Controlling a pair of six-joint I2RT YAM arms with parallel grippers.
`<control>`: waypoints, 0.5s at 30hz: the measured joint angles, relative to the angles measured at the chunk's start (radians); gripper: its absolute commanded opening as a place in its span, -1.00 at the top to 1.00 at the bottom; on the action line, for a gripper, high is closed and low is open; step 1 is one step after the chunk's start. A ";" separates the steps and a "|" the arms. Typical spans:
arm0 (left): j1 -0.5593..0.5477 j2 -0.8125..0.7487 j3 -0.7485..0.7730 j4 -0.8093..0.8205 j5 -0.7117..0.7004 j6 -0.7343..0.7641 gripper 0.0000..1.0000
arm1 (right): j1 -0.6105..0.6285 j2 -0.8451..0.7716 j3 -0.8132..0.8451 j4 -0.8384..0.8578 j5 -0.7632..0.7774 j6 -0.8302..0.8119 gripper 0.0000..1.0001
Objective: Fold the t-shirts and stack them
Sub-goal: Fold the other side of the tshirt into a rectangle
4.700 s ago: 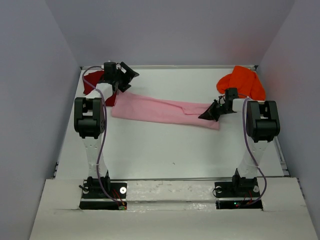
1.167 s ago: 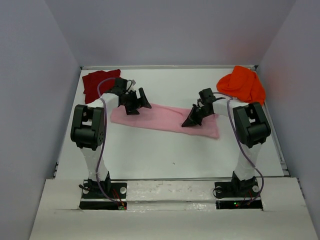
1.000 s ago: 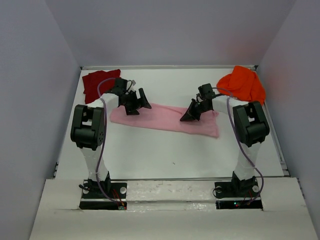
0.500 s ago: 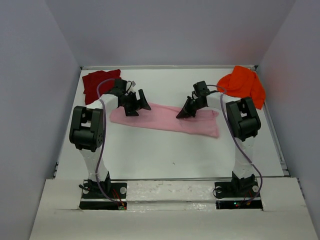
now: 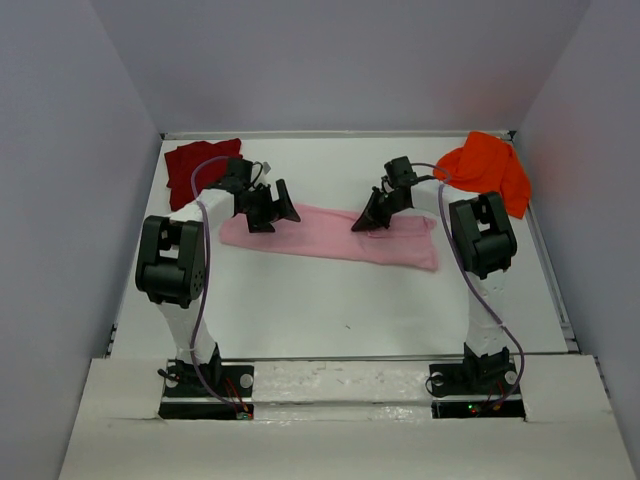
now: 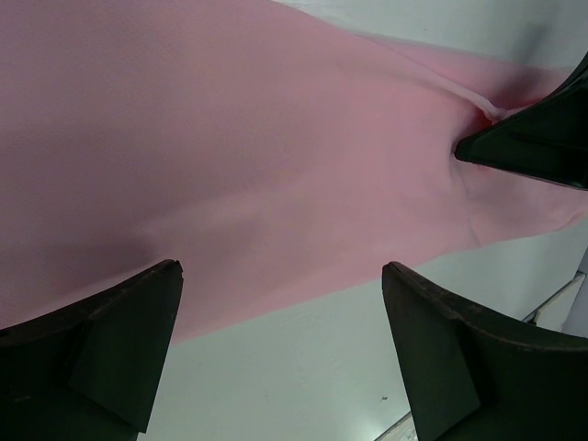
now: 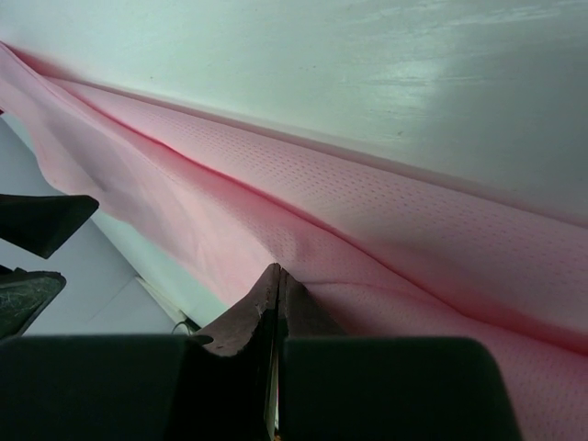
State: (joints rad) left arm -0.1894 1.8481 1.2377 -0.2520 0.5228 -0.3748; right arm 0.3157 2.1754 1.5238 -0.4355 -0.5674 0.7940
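My left pincer [image 5: 272,208] hangs released, jaws wide, just above the left half of the light pink t-shirt [image 5: 330,238]. The shirt lies stretched long across the middle of the desk [image 5: 330,300]. My right pincer [image 5: 366,220] is clenched on a pinch of its far edge, where the cloth puckers. The dark red t-shirt [image 5: 198,165] sits in the far left corner, and the bright orange t-shirt [image 5: 488,170] is heaped at the far right.

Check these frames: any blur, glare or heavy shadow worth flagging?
Top external: evenly lit and sharp, only faint shadows on the table. Left wrist: the left fingers are dark and soft-edged, with a dim shadow on the pink t-shirt beside them. Right wrist: weave crisp mid-frame, the right fingers underexposed, mild sheen on the table.
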 measured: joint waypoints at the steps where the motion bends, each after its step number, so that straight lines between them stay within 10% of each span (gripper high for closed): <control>1: 0.000 0.000 -0.002 -0.002 0.000 0.000 -0.98 | 0.000 0.000 0.000 -0.006 0.000 -0.005 1.00; 15: 0.000 0.042 -0.003 -0.010 -0.034 0.000 -0.98 | -0.008 0.000 0.027 -0.046 0.013 -0.028 1.00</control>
State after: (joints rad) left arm -0.1898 1.8896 1.2346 -0.2623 0.4892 -0.3748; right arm 0.3080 2.1754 1.5505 -0.4812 -0.5541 0.7662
